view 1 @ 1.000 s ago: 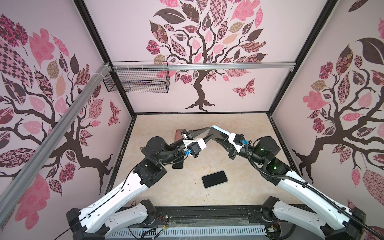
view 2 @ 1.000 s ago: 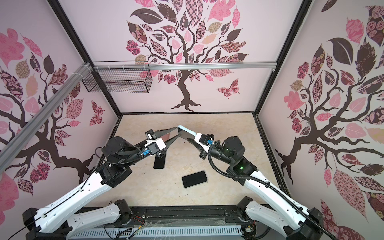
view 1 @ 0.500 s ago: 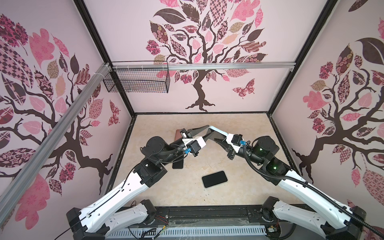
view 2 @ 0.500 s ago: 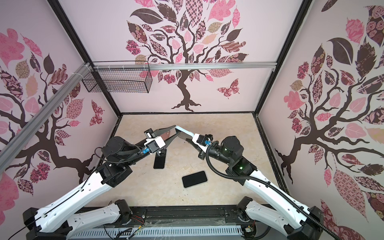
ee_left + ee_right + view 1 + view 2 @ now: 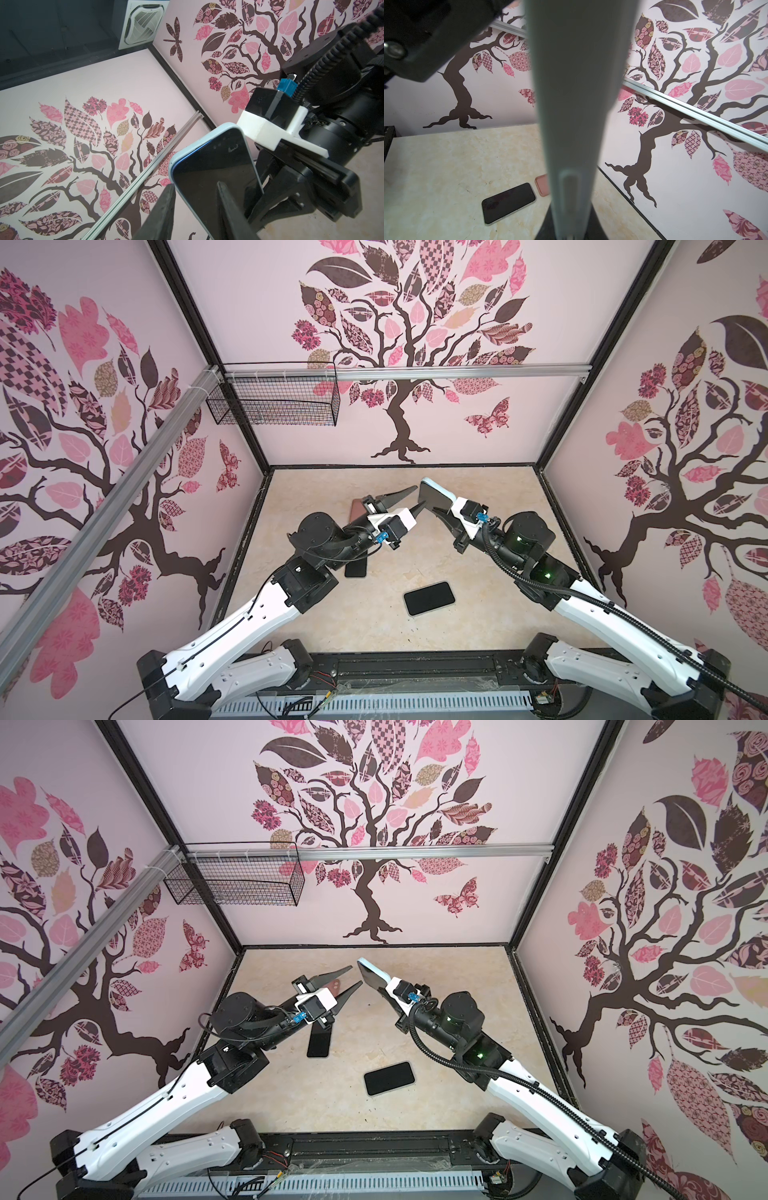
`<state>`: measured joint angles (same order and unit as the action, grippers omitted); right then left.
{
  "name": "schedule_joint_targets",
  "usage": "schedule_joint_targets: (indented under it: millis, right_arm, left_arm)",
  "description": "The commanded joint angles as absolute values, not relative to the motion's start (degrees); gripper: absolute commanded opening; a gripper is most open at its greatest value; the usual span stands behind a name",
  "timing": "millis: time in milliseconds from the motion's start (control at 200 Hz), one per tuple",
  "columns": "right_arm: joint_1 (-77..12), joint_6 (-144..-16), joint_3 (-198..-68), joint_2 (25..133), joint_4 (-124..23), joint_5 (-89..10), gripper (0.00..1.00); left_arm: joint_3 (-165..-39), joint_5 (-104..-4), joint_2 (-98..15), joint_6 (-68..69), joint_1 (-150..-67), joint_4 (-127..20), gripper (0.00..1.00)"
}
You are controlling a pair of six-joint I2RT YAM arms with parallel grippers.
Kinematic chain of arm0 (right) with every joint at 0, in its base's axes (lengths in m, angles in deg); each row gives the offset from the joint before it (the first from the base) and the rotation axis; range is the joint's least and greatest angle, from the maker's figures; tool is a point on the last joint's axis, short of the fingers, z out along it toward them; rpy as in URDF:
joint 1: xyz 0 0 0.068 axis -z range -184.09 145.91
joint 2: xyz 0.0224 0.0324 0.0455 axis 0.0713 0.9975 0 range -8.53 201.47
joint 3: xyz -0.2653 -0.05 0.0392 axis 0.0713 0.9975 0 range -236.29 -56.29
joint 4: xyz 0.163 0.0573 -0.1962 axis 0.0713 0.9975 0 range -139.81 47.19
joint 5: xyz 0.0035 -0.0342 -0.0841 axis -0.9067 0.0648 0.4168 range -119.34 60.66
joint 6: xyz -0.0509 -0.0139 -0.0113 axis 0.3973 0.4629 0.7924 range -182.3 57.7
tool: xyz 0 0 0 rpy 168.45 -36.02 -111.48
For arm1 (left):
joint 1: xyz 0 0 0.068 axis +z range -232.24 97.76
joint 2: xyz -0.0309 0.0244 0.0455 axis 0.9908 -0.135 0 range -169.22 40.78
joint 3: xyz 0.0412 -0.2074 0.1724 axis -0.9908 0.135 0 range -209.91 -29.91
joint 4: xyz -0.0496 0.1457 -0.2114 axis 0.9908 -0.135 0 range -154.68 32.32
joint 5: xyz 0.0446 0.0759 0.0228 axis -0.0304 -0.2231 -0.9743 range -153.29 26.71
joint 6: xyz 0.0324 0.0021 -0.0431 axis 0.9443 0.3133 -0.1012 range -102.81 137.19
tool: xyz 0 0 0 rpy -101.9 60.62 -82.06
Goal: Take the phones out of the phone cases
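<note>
— What did the arms [image 5: 257, 614] look like?
— White links, black joints [image 5: 318, 531]. A ribbed black cable [image 5: 327, 56] ran along the right one; blue plugs [image 5: 379, 537] sat at the wrists; fingers [image 5: 397, 493] were black, pointed.

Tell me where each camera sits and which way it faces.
Top views: high at the front, looking down on the table; both arms show, left gripper and right gripper nearly meeting.
Left wrist: behind the left gripper, facing up past its fingers to the cased phone, walls, ceiling.
Right wrist: behind the right gripper, facing back-left along the cased phone's blurred edge; its fingers grip it; a bare phone lies on the table.
Shared: both wrist views show the cased phone; a top view also shows that bare phone.
</note>
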<state>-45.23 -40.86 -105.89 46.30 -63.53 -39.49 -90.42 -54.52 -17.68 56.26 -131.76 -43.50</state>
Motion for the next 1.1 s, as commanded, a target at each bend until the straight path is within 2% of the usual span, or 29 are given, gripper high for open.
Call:
schedule_joint_targets:
  millis: [0,840,1095]
  right_arm:
    - [-45.49,-42.04,-109.98,46.31,-65.11,-39.07,0.0]
    - [-45.75,-41.29,-109.02,45.94,-65.55,-42.52,0.0]
    - [-45.76,-42.43,-109.33,45.88,-65.62,-39.06,0.0]
  left_arm:
    - [-90.34,-55.3,-18.13,56.69,-132.22,-42.21,0.36]
    - [-91.45,-61.84,-20.51,56.84,-132.6,-38.58,0.39]
    - [-90.77,-61.05,-19.95,56.64,-132.6,-38.6,0.35]
